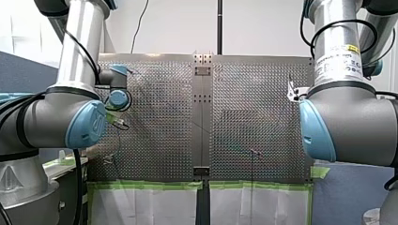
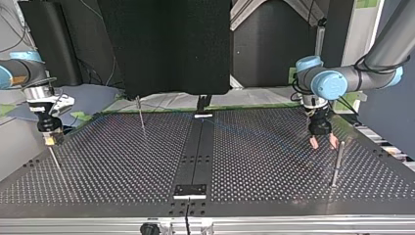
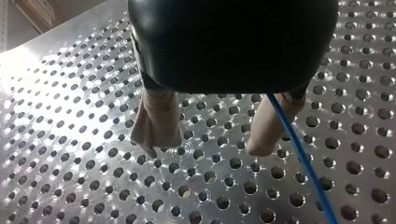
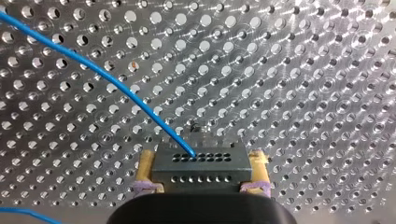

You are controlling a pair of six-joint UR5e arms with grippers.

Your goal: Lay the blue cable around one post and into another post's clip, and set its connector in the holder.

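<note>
trailing from the dark connector (image 4: 201, 169), the blue cable (image 4: 116, 88) is arcing over the perforated tabletop (image 4: 303, 93). the right hand (image 4: 201, 161) is clamping that connector between yellow pads; the left hand (image 3: 208, 142) is hanging spread wide, holding nothing, cable alongside.

a silvery perforated metal table (image 2: 122, 166) lies in two hole-covered halves either side of a plain dark central strip (image 2: 198, 147). in the top view a small dark rectangular plate (image 2: 191, 190) sits at the strip's near end and a small pale block (image 2: 203, 116) at its far end. a thin upright metal post (image 2: 336, 164) stands at that view's right, a second thin post (image 2: 141, 115) far back left of the strip, and a third thin post (image 2: 55, 161) near the left edge.
</note>
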